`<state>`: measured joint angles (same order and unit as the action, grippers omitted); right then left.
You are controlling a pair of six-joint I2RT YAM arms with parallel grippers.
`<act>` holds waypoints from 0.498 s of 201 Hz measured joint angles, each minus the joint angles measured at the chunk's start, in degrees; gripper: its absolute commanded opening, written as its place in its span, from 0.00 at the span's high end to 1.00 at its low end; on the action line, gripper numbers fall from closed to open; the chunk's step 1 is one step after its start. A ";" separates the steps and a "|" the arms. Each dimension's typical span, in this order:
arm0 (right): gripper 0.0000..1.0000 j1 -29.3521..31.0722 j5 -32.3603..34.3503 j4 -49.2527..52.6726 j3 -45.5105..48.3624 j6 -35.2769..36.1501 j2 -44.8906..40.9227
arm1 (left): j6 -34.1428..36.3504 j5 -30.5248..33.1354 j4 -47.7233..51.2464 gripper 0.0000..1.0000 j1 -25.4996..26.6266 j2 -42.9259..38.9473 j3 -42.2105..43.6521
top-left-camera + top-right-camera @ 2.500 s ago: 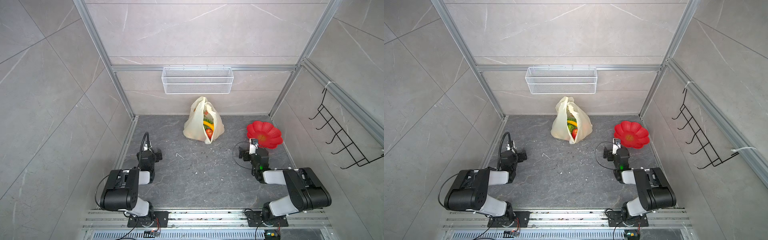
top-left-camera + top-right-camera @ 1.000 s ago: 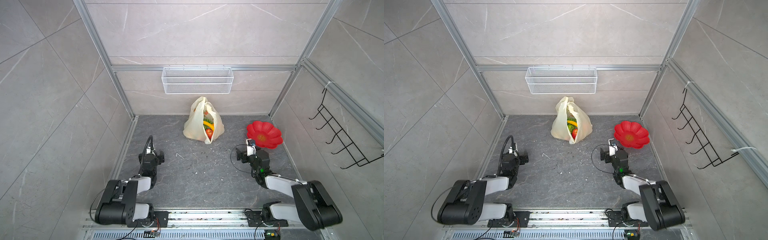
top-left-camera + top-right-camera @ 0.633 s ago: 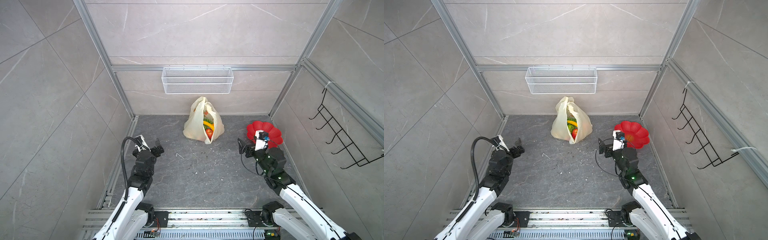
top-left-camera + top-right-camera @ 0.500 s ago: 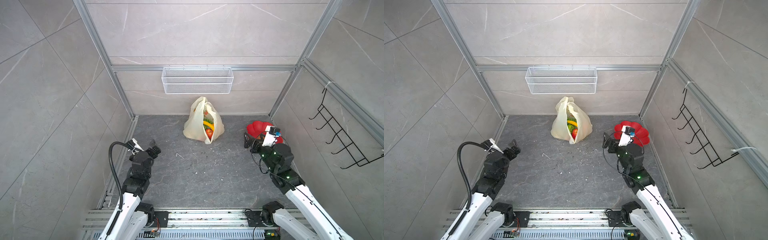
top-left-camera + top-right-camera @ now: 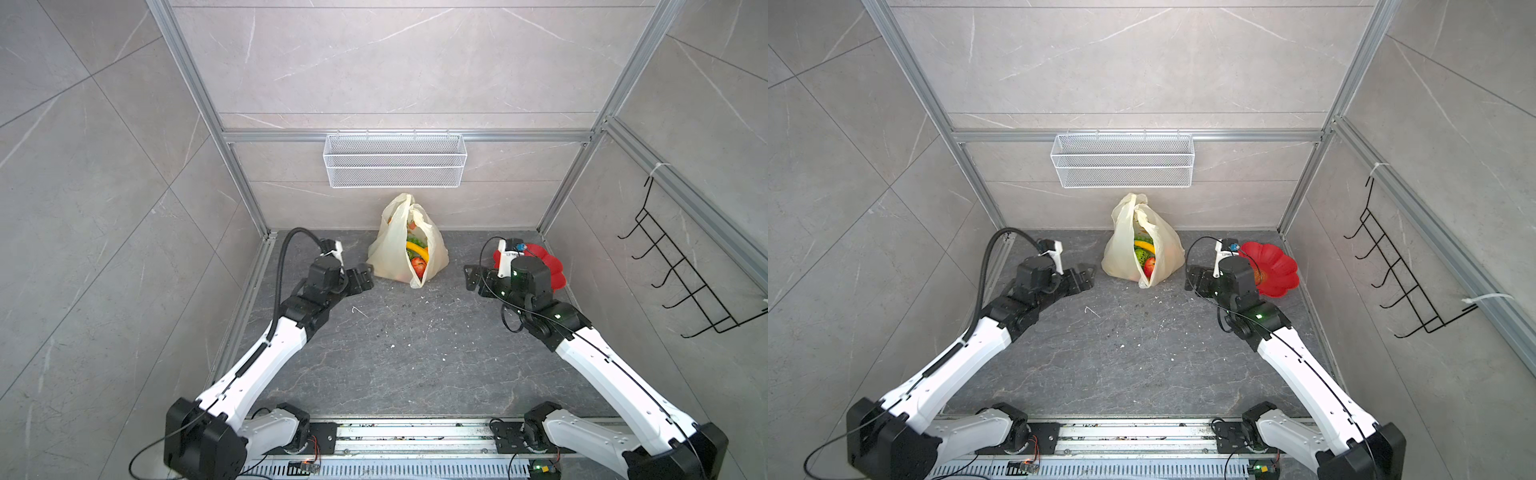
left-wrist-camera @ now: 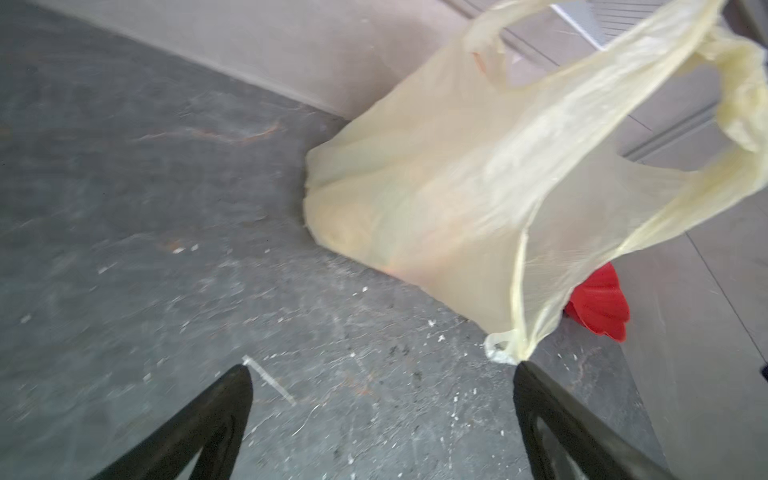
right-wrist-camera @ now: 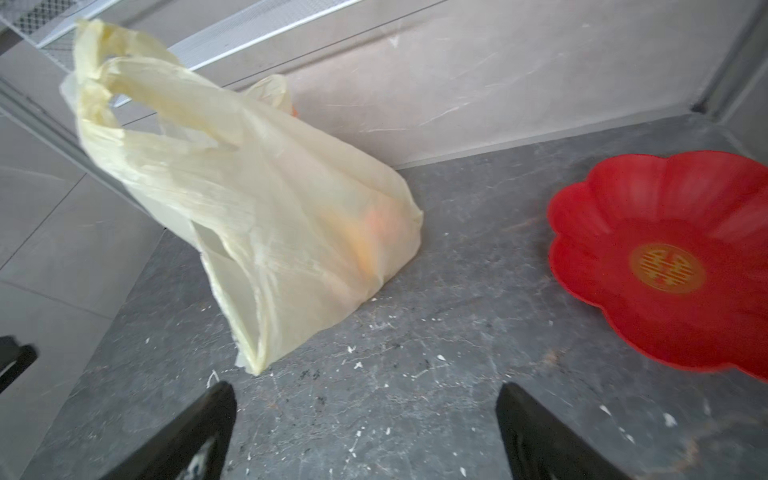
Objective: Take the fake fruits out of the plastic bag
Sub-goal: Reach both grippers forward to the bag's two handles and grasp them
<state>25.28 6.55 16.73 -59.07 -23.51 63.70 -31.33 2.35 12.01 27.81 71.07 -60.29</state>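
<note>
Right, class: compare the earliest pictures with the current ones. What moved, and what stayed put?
The left fingers travelled away from the robot's base to just left of the plastic bag; the right fingers likewise, to between bag and red plate. Both remain open, holding nothing. Bag, fake fruits, plate and wire basket stayed put.

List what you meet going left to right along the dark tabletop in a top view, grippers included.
left gripper → plastic bag → right gripper → red flower-shaped plate
</note>
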 measured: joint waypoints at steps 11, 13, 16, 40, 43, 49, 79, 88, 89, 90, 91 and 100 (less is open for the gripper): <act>0.01 1.22 -0.70 -0.52 -1.95 0.13 2.71 | 0.55 -0.98 -0.24 0.00 1.84 3.91 -3.87; 0.00 1.44 -0.87 -0.66 -2.29 0.17 3.19 | 0.63 -0.96 -0.24 0.00 2.14 4.61 -4.59; 0.00 1.66 -1.07 -0.92 -2.84 0.17 3.96 | 0.76 -1.31 -0.39 0.00 2.51 5.46 -5.51; 0.00 3.21 -3.34 -2.89 -6.62 0.61 10.10 | 1.57 -2.80 -0.31 0.00 4.42 12.61 -12.52; 0.00 3.32 -3.52 -3.21 -6.99 0.63 10.75 | 1.62 -2.95 -0.35 0.00 4.48 13.40 -13.40; 0.01 3.56 -3.93 -3.37 -7.87 0.81 12.15 | 1.77 -2.99 -0.26 0.00 4.55 15.17 -15.15; 0.01 3.96 -5.55 -4.55 -13.20 1.22 19.78 | 2.08 -3.54 0.50 0.00 4.52 23.39 -23.76; 0.02 3.96 -5.51 -4.79 -14.47 1.25 21.68 | 2.10 -3.56 1.07 0.00 4.50 26.03 -26.88; 0.02 3.96 -5.51 -4.83 -14.58 1.25 21.86 | 2.10 -3.54 1.16 0.00 4.50 26.23 -27.12; 0.02 3.96 -5.51 -4.83 -14.69 1.25 22.03 | 2.10 -3.50 1.25 0.00 4.50 26.56 -27.50; 0.03 3.96 -5.51 -4.83 -14.82 1.25 22.23 | 2.10 -3.48 1.36 0.00 4.50 26.82 -27.76; 0.04 3.96 -5.46 -4.74 -16.39 1.22 24.20 | 2.08 -2.82 2.56 0.00 4.50 29.31 -30.84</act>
<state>29.23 1.08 11.99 -75.46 -22.28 87.90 -29.26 -0.47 14.57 32.32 100.38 -91.13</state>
